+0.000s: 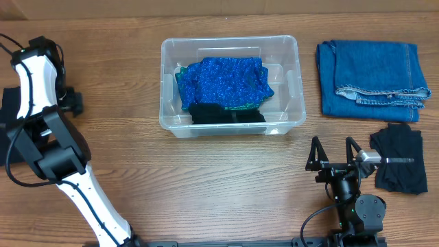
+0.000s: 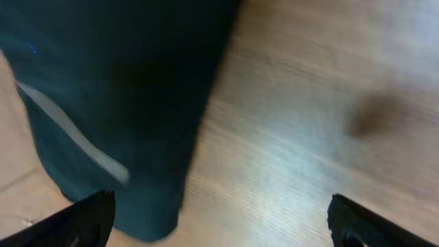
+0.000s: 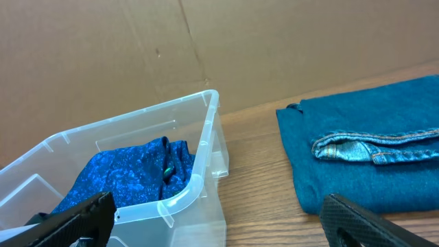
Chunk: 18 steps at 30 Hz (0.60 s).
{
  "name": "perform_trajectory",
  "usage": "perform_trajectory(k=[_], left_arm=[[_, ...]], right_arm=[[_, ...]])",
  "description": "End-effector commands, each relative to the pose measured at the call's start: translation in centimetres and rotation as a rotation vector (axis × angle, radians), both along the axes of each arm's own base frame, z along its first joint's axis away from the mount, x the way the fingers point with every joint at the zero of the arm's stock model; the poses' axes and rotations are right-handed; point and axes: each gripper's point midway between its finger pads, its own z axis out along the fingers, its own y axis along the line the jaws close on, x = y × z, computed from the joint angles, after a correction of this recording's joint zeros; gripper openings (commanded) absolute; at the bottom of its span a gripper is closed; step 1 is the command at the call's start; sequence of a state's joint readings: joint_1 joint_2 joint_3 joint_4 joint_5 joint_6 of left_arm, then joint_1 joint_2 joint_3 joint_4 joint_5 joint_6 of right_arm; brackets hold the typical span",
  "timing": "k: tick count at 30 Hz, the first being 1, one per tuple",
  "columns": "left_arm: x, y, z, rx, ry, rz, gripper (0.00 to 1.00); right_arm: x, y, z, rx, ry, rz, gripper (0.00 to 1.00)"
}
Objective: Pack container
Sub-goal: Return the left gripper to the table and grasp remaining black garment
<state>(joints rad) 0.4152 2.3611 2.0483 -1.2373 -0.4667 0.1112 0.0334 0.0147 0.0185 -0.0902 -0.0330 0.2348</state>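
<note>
The clear container [image 1: 288, 82] stands at the table's middle back and holds a sparkly blue cloth [image 1: 223, 81] over a black cloth [image 1: 216, 113]. In the right wrist view its rim [image 3: 199, 182] and the blue cloth [image 3: 123, 180] are near left. Folded jeans [image 1: 374, 75] lie to its right and also show in the right wrist view [image 3: 370, 161]. My right gripper [image 1: 335, 152] is open and empty, in front of the container's right corner [image 3: 216, 219]. My left gripper [image 2: 219, 219] is open and empty over bare wood beside a dark teal cloth [image 2: 116, 103]. In the overhead view both arms show.
A small black cloth [image 1: 399, 159] lies right of my right gripper, in front of the jeans. A dark cloth [image 1: 7, 103] sits at the table's far left edge. A brown cardboard wall [image 3: 206, 41] stands behind the table.
</note>
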Motion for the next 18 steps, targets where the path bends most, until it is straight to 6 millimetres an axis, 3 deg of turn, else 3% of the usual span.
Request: perform_trajectory(k=[1,6,13,18], left_arm=[[1.3,2.1,0.2,0.085,-0.060,0.011,0.94],[1.6,3.9,-0.2,0.200,-0.017,-0.010,0.94],[0.3,4.9,-3.0,0.213,0.076,-0.007,0.94],[1.2,6.4,-2.6,0.291,0.025,0.025,0.90]], right_arm=[[0.0,-0.3,-0.1,-0.007,-0.007,-0.015,1.00],[0.0,-0.3,-0.1,-0.007,-0.007,-0.015,1.00],[0.0,-0.3,-0.1,-0.007,-0.007,-0.015,1.00],[0.0,-0.3,-0.1,-0.007,-0.007,-0.015,1.00]])
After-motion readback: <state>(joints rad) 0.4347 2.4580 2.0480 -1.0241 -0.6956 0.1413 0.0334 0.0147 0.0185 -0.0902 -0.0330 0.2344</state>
